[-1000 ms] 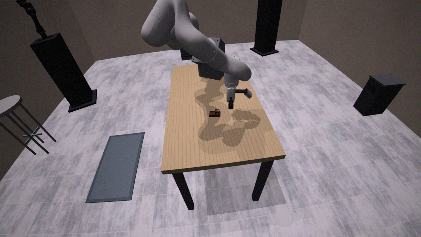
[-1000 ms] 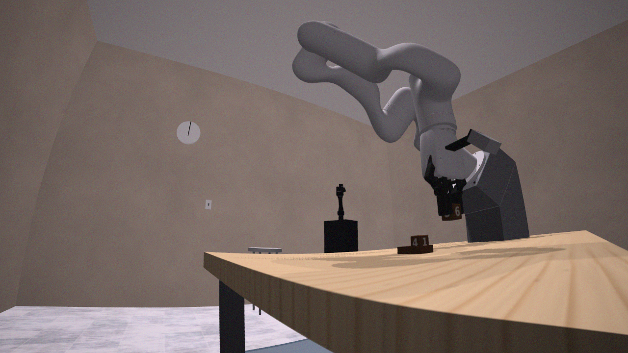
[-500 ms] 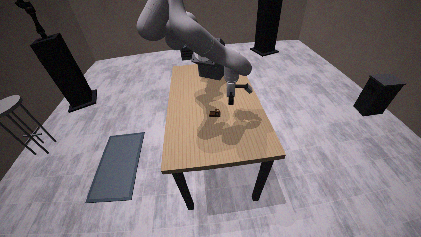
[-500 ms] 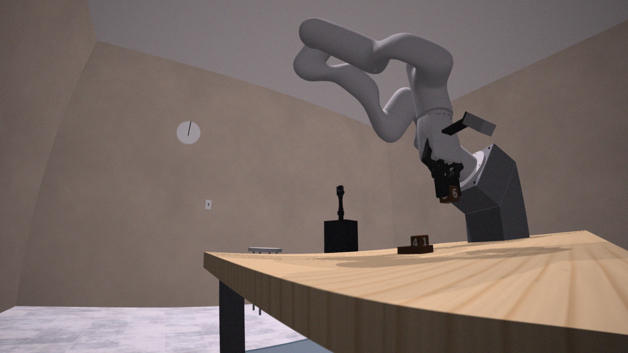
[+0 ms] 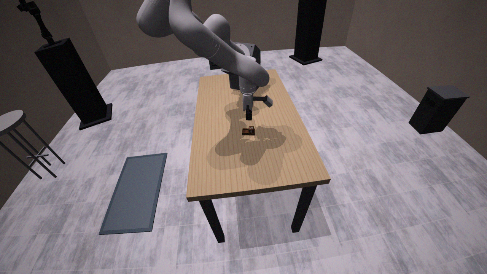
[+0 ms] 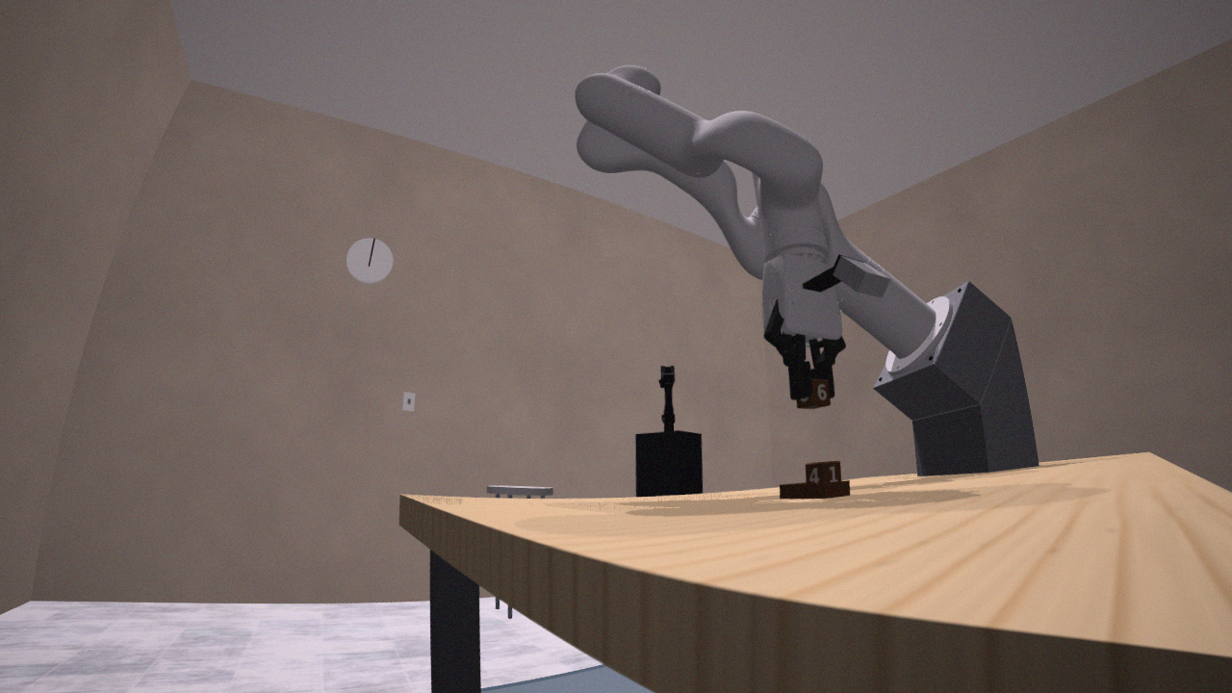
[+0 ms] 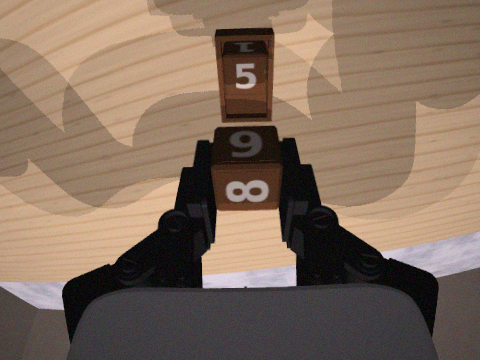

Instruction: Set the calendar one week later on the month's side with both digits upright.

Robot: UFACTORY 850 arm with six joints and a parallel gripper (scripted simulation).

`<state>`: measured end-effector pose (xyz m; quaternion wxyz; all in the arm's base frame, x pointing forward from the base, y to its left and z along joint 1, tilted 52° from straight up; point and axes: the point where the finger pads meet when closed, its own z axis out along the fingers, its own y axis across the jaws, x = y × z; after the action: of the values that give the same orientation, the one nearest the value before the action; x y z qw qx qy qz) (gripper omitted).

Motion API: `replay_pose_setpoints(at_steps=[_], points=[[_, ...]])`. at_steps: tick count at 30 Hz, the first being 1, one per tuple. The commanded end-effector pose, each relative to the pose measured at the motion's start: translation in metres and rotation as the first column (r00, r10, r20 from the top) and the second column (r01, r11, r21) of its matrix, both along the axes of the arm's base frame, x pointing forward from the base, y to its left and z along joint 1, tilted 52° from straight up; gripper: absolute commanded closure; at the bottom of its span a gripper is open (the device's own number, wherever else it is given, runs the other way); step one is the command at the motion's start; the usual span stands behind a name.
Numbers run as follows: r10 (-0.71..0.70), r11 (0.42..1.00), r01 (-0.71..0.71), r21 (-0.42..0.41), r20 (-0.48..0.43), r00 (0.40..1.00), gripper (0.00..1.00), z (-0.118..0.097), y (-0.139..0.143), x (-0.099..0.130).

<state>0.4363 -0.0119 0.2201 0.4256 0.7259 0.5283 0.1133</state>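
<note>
We hold the small brown wooden number cube (image 7: 246, 170) clamped in the black two-finger gripper (image 7: 247, 190), high above the dark tray (image 6: 813, 490); it seems light, rigid and smooth, best pinched on opposite flat faces.

- Two number cubes: one held cube (image 7: 246, 168) in the air, one cube (image 6: 822, 473) in the tray
- One tray (image 6: 813, 490) (dark, low)
- One table (image 5: 217, 143)
- One gripper (image 7: 246, 194)
</note>
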Motion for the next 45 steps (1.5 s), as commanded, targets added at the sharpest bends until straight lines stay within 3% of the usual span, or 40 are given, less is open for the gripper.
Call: replay_pose_setpoints(at_steps=[1, 19, 45], points=[[0.010, 1.000, -0.010, 0.007, 0.002, 1.000, 0.73, 0.010, -0.018, -0.013], [0.010, 1.000, -0.010, 0.007, 0.002, 1.000, 0.73, 0.008, -0.020, -0.010], [0.010, 1.000, -0.010, 0.007, 0.001, 1.000, 0.73, -0.030, -0.050, 0.028]])
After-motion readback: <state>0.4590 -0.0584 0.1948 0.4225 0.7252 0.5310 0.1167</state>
